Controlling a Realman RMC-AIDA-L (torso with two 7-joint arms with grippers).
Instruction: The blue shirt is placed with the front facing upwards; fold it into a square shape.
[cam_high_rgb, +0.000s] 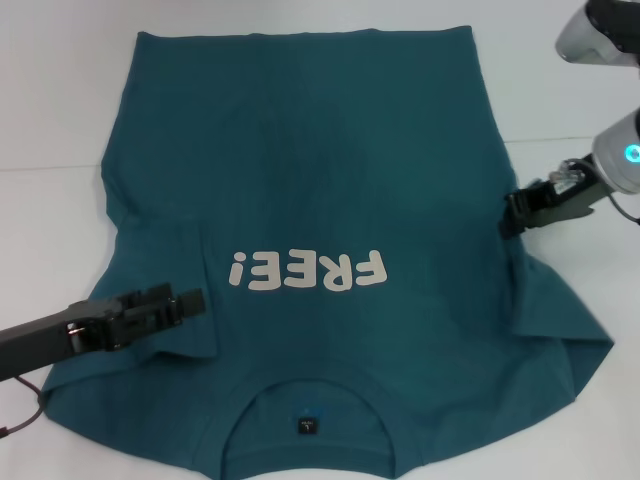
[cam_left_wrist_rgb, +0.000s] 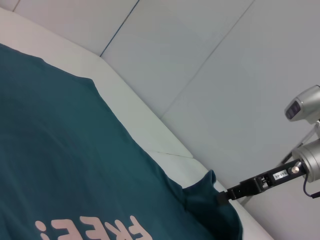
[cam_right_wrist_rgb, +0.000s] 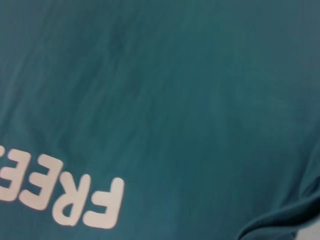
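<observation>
The left gripper (cam_high_rgb: 196, 303) reaches in low from the left, its black jaws lying on the cloth just left of the chest print, closed together on a raised ridge of fabric at the left sleeve. The blue shirt (cam_high_rgb: 310, 180) lies spread front-up on the white desk (cam_high_rgb: 50, 100), collar toward the robot and hem at the far edge. It is a soft, matte, dark teal knit, mostly flat, with faint ripples across the body and heavier folds bunching at both sleeves. Between the two sets of jaws runs the off-white "FREE!" print (cam_high_rgb: 306, 270), thick rounded block letters, flat and slightly glossy against the weave. Nearer than the print sits the round ribbed collar (cam_high_rgb: 308, 400) with a small dark square label (cam_high_rgb: 307, 425) inside it. The right gripper (cam_high_rgb: 512, 214) comes in from the right at the shirt's side edge, above the right sleeve; its dark jaws are pinched shut on a lifted peak of cloth there, as the left wrist view also shows.
</observation>
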